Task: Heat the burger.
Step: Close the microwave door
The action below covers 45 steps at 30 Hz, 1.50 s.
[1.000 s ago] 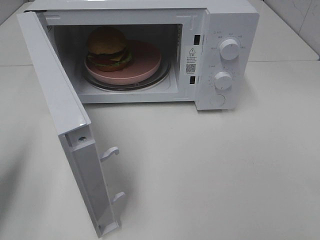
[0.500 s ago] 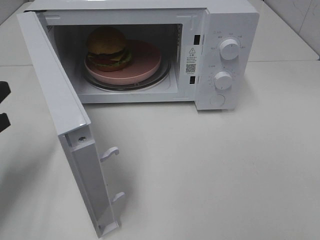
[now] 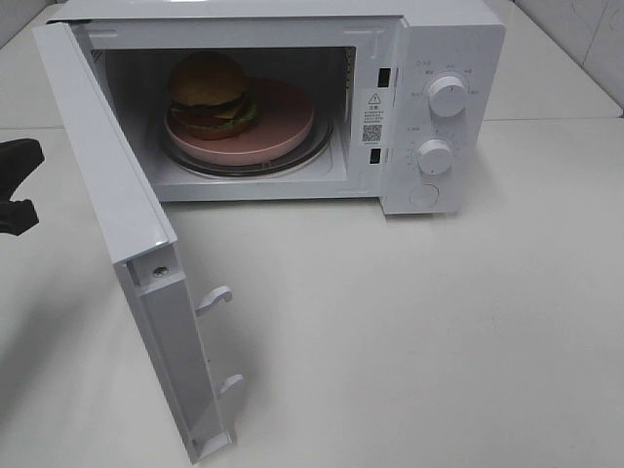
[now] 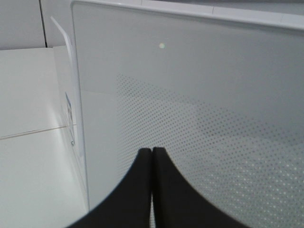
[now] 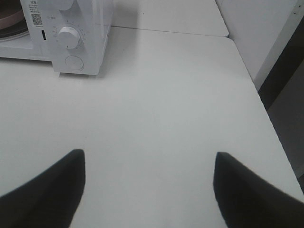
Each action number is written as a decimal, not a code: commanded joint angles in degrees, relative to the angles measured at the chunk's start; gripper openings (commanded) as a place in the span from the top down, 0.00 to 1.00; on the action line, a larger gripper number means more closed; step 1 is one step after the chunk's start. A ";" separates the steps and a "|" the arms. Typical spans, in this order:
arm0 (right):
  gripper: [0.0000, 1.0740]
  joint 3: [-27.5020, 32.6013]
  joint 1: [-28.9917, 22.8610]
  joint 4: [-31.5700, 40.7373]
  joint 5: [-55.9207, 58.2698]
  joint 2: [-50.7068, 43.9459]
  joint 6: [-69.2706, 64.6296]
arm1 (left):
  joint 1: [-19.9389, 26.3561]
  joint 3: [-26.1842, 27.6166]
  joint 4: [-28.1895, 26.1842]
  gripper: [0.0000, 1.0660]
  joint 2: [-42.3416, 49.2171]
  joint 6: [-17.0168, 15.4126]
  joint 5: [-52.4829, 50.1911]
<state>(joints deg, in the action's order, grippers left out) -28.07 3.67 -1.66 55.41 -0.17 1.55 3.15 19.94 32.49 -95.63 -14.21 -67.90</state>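
The burger (image 3: 208,93) sits on the left part of a salmon-pink plate (image 3: 288,117) inside the open white microwave (image 3: 448,39). The microwave door (image 3: 107,185) swings out toward the front left. My left gripper (image 3: 19,156) is at the left edge of the high view, just outside the door. In the left wrist view the left gripper (image 4: 152,151) is shut and empty, its tips facing the dotted outer face of the door (image 4: 213,95). My right gripper (image 5: 148,153) stands open over bare table to the right of the microwave and is out of the high view.
Two white knobs (image 3: 447,96) (image 3: 435,156) and a round button (image 3: 424,195) are on the microwave's right panel. Latch hooks (image 3: 214,297) stick out of the door's free edge. The white table's right edge (image 5: 266,109) lies near the right gripper.
The left gripper has come into the high view from the left edge and moved right, toward the door's outer face. Burger, plate and door have not moved.
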 commanded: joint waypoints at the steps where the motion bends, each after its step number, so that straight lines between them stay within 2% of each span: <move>1: 0.31 0.06 0.17 0.00 -0.29 -1.60 0.40 | -0.23 2.23 1.83 1.00 -0.97 -4.13 -0.74; 8: 0.31 0.06 0.17 0.00 -0.29 -1.60 0.40 | -0.52 2.35 2.58 1.00 -1.55 -4.35 -0.57; 13: 0.31 0.06 0.17 0.00 -0.29 -1.60 0.40 | -3.95 2.75 2.29 1.00 -3.04 -4.30 -0.29; 15: 0.31 0.06 0.17 0.00 -0.29 -1.60 0.40 | -5.44 2.75 0.80 1.00 -3.38 -3.15 0.40; 17: 0.31 0.06 0.17 0.00 -0.29 -1.60 0.40 | -7.16 2.75 -2.35 1.00 -3.61 -0.52 0.74; 24: 0.31 0.06 0.17 0.00 -0.29 -1.60 0.40 | -9.51 2.98 -4.53 1.00 -3.61 0.34 1.03; 25: 0.31 0.06 0.17 0.00 -0.29 -1.60 0.40 | -10.49 2.98 -7.16 1.00 -3.61 0.46 1.60; 27: 0.31 0.06 0.17 0.00 -0.29 -1.60 0.40 | -11.17 2.98 -8.59 1.00 -3.61 0.46 1.95; 28: 0.31 0.06 0.17 0.00 -0.29 -1.60 0.40 | -12.55 2.98 -12.03 1.00 -3.61 0.86 2.23; 29: 0.31 0.06 0.17 0.00 -0.29 -1.60 0.40 | -12.55 2.98 -12.03 1.00 -3.61 0.86 2.23; 31: 0.31 0.06 0.17 0.00 -0.29 -1.60 0.40 | -15.30 3.27 -17.07 1.00 -3.61 2.86 2.18; 36: 0.31 0.06 0.17 0.00 -0.29 -1.60 0.40 | -18.51 5.21 -21.20 1.00 -3.90 5.33 2.41; 41: 0.31 0.06 0.17 0.00 -0.29 -1.60 0.40 | -20.68 7.85 -26.47 1.00 -6.53 5.39 2.46; 45: 0.31 0.06 0.17 0.00 -0.29 -1.60 0.40 | -22.86 9.22 -27.79 1.00 -8.02 5.73 2.58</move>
<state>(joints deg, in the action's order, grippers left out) -28.07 3.67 -1.60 55.41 -0.17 1.55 -19.02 28.48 5.04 -103.59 -8.71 -65.32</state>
